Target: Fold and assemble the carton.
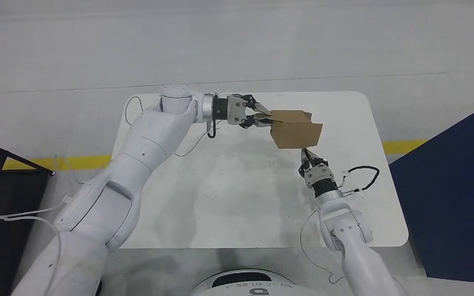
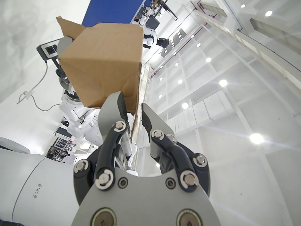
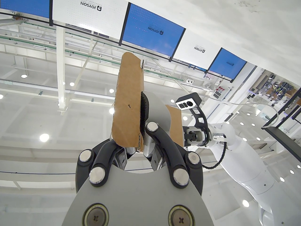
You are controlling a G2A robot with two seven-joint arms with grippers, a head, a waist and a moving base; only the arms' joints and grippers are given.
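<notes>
The brown cardboard carton (image 1: 296,132) sits between my two grippers, partly formed: box-shaped, with a loose flap standing out on the side away from the right gripper. The left gripper (image 1: 268,118) meets it side-on. In the left wrist view its two fingers are brought in on either side of one thin wall edge of the carton (image 2: 103,64), the dark pads (image 2: 121,109) flanking the cardboard, so I read the left gripper (image 2: 132,109) as part open around that edge, with the body of the box extending straight out beyond the fingertips. The right gripper (image 1: 304,153) points at the carton's near lower edge at about a right angle to the left gripper. Its wrist view shows a narrow rounded flap of the carton (image 3: 128,99) running up between the fingers, one ribbed pad (image 3: 144,111) flat against it and the other finger hidden behind the cardboard; the right gripper (image 3: 136,109) is pinching that flap. Past the box from the left gripper I can see part of the right arm's wrist camera (image 2: 49,49); past the flap from the right gripper I see the left arm's wrist camera (image 3: 188,103). Both arms work over the far half of the white table (image 1: 222,200). The carton is held up clear of the tabletop. A blue partition (image 1: 437,207) stands off the table's edge on the right gripper's side.
</notes>
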